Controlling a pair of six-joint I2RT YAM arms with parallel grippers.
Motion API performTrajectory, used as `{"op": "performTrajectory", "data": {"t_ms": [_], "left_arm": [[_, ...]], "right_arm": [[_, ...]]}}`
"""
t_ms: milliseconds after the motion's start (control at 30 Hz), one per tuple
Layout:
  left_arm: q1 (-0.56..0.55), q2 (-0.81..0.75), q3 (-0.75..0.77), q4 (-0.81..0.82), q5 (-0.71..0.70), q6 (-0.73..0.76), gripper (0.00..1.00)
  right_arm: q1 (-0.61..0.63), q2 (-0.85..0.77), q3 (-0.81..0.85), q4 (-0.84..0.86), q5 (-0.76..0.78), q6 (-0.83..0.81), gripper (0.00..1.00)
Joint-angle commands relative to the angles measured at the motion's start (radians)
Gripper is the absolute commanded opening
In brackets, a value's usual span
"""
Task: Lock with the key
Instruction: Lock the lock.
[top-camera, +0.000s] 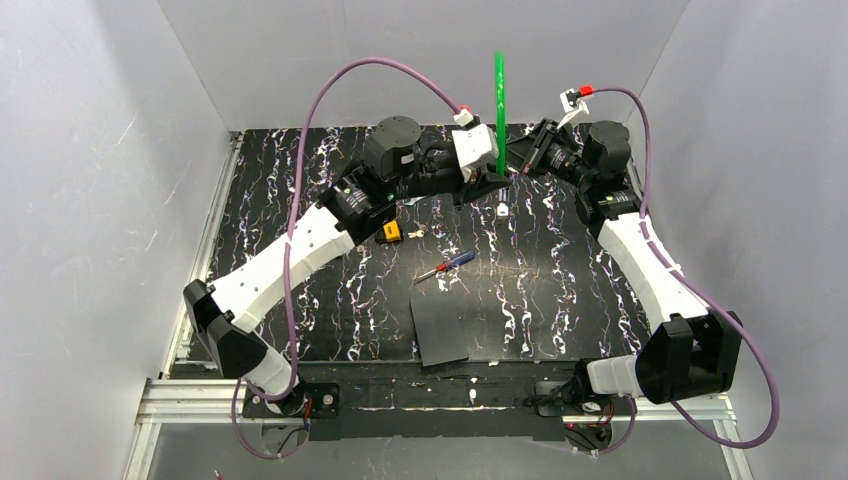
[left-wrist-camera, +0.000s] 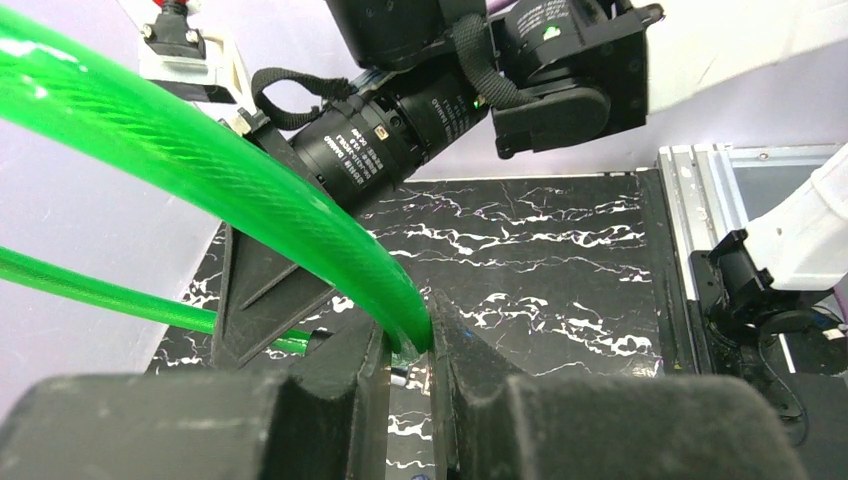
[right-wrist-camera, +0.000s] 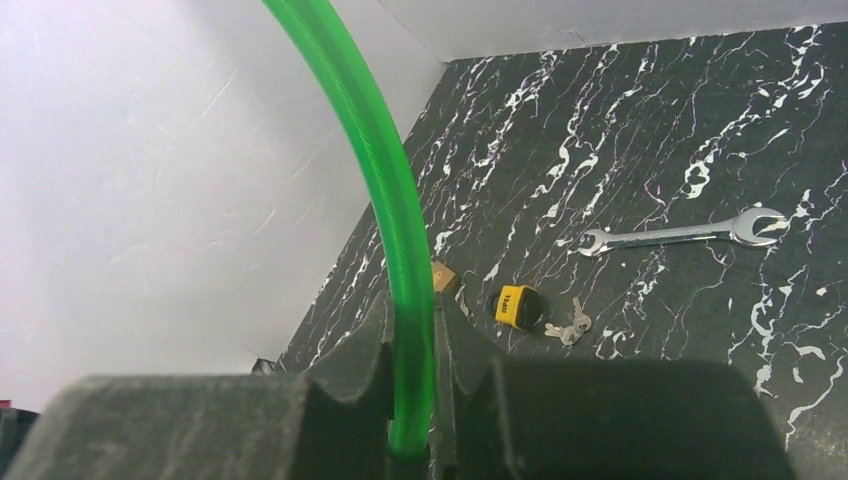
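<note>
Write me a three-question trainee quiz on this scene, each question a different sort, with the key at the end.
1. True or false: the key is gripped in a pincer.
2. Multiple choice: the left pincer and the right pincer are both shut on what? A) the green tube B) a cup C) a cloth
3. Short answer: in the right wrist view, which silvery tool lies on the table beyond the key?
Key: 1. False, it lies loose on the table. 2. A. 3. The wrench.
</note>
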Motion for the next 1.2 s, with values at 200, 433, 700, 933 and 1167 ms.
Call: {"op": "performTrajectory", "data": {"t_ms": [200,433,700,933,1167], "left_arm": [[-0.006,0.029,0.059,0.025,-0.019,0.037,0.00],[-0.006,0.043,0.069,0.006,-0.037,0.042,0.00],[-0.007,0.037,0.069,-0.057,-0.113,0.101,0.00],[-0.025,0.061,0.079,-0.096,-0.215,0.181,0.00],[-0.056,0.070,0.078,-0.110,-0.253,0.232,0.00]], "right_arm": [[0.015,-0.039,0.057,0.008,-0.012,-0.021,0.01],[0.018,-0.041,0.066,-0.015,0.001,-0.042,0.01],[0.021,-0.044,0.098,-0.079,0.033,-0.081,0.01],[0.023,-0.044,0.100,-0.085,0.036,-0.072,0.01],[0.028,-0.042,0.114,-0.168,0.138,-0.117,0.01]]}}
